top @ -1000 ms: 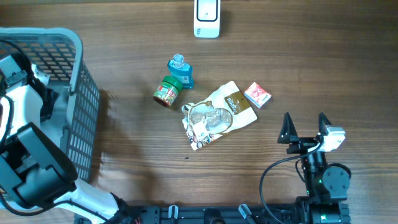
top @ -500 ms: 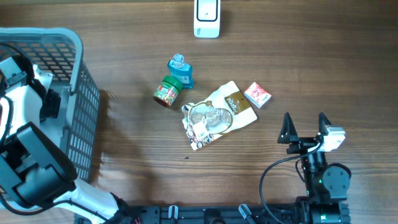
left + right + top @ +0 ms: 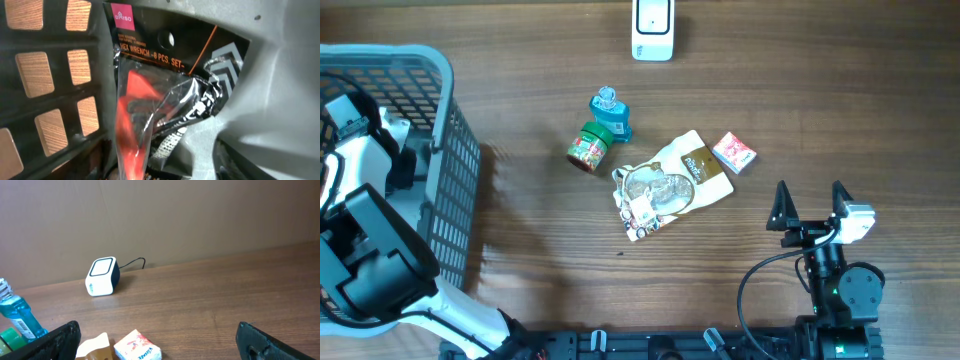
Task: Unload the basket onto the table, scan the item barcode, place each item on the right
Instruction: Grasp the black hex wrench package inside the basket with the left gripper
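The left gripper (image 3: pixel 347 117) reaches down inside the basket (image 3: pixel 452 150) to fetch the hex wrench pack (image 3: pixel 160 100) lying there. I cannot tell if it grips. Far outside the basket, the right gripper (image 3: pixel 810 187) waits, spread wide.

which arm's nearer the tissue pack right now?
Right. The right gripper sits a short way from the tissue pack, on the robot's side; the left arm is far off, in the basket.

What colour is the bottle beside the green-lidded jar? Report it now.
Teal blue; the small plastic bottle shows best in the overhead view.
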`<control>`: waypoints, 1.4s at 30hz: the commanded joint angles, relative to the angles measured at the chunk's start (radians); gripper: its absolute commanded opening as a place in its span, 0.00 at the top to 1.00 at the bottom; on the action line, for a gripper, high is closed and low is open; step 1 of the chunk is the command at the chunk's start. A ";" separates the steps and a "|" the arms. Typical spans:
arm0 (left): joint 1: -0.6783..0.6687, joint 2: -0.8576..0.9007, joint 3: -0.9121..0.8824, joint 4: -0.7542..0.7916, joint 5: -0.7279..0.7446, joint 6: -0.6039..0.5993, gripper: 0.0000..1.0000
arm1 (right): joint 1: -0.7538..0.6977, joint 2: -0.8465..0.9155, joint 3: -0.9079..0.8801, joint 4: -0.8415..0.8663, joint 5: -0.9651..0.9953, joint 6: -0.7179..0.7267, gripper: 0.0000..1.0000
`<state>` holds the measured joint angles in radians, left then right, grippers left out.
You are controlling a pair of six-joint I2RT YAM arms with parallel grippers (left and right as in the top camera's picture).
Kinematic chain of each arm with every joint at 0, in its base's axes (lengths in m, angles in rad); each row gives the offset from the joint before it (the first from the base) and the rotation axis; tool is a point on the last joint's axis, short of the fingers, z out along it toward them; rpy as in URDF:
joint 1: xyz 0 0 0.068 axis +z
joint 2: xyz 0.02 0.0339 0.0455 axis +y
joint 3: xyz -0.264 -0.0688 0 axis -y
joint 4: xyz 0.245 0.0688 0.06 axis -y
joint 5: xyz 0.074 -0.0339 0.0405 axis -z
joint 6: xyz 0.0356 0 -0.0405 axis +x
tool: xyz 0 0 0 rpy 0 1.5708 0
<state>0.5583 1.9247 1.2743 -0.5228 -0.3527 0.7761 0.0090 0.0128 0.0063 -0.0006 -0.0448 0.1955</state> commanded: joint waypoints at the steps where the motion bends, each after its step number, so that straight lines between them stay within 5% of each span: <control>1: 0.008 0.032 -0.008 0.023 0.000 -0.007 0.40 | 0.004 -0.005 -0.001 0.003 -0.010 -0.011 0.00; 11: 0.007 0.032 -0.008 0.038 -0.013 -0.006 0.58 | 0.004 -0.005 -0.001 0.003 -0.010 -0.011 0.00; 15: 0.007 0.032 -0.008 0.039 -0.042 -0.006 0.79 | 0.004 -0.005 -0.001 0.003 -0.010 -0.011 0.01; 18: 0.007 0.032 -0.008 0.038 -0.063 -0.007 0.83 | 0.004 -0.005 -0.001 0.003 -0.010 -0.011 0.00; 20: 0.007 0.032 -0.008 0.038 -0.064 -0.007 0.95 | 0.004 -0.005 -0.001 0.003 -0.010 -0.011 0.00; 36: -0.010 -0.030 -0.008 -0.039 -0.021 -0.257 0.96 | 0.004 -0.005 -0.001 0.003 -0.010 -0.012 0.00; 42: -0.019 -0.134 -0.008 -0.130 0.065 -0.459 0.96 | 0.004 -0.005 -0.001 0.003 -0.010 -0.012 0.00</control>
<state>0.5507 1.8805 1.2762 -0.6197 -0.3946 0.5068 0.0090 0.0128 0.0063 -0.0006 -0.0448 0.1955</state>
